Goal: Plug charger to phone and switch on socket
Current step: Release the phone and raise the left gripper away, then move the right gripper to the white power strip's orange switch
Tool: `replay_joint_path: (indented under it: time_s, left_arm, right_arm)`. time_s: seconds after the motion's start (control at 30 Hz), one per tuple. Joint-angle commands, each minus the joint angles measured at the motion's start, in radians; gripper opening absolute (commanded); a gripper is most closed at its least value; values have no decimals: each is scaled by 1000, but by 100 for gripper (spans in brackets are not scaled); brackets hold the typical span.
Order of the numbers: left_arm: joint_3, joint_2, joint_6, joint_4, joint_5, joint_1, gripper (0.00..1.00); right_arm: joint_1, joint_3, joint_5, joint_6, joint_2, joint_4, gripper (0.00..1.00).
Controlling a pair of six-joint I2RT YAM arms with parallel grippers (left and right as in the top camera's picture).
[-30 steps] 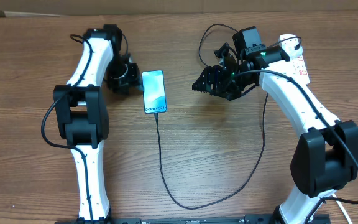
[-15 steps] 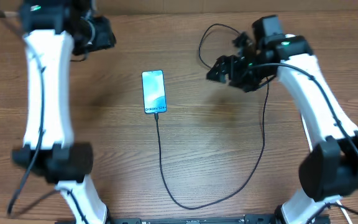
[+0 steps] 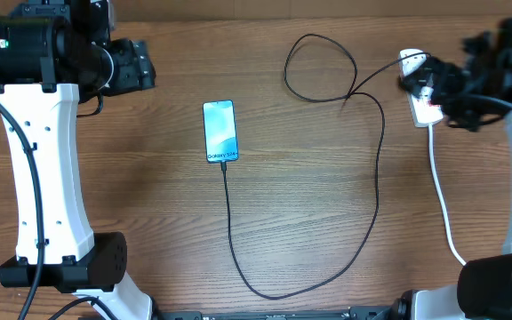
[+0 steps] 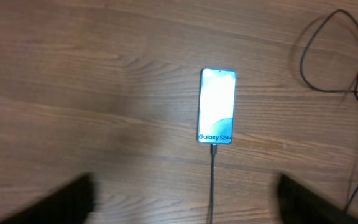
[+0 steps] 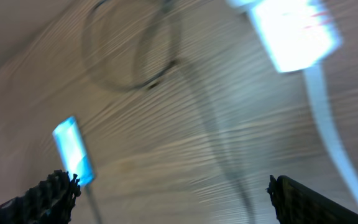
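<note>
Overhead: the right arm (image 3: 483, 76) covers part of the socket (image 3: 423, 107); its switch position cannot be read. Right wrist view: motion blur smears the socket, phone (image 5: 73, 149) and cable (image 5: 209, 121); no marking is legible. Left wrist view: the left gripper (image 4: 182, 202) shows both fingers (image 4: 64, 202) only as blurred dark shapes, cut by the bottom edge. The connector (image 4: 214, 147) is too small to judge its seating.
</note>
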Motion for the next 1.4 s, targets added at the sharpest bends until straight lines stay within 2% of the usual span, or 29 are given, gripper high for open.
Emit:
replay_joint_path:
  time_s: [0.0, 0.3, 0.7, 1.07, 1.37]
  left_arm:
    - [-1, -26, -7, -11, -54, -2, 100]
    - [-1, -26, -5, -10, -67, -2, 100]
    - [-1, -26, -5, -10, -67, -2, 100]
    - [-1, -26, -5, -10, -67, -2, 100]
    - [-1, -26, -5, -10, -67, -2, 100]
  right_arm:
    - [-82, 13, 100, 0, -6, 10, 100]
    - [-165, 12, 217, 63, 32, 114, 100]
    - [-164, 12, 217, 105, 269, 315, 100]
    - [-142, 12, 306, 73, 453, 475, 100]
    - [-114, 12, 327, 37, 502, 571, 100]
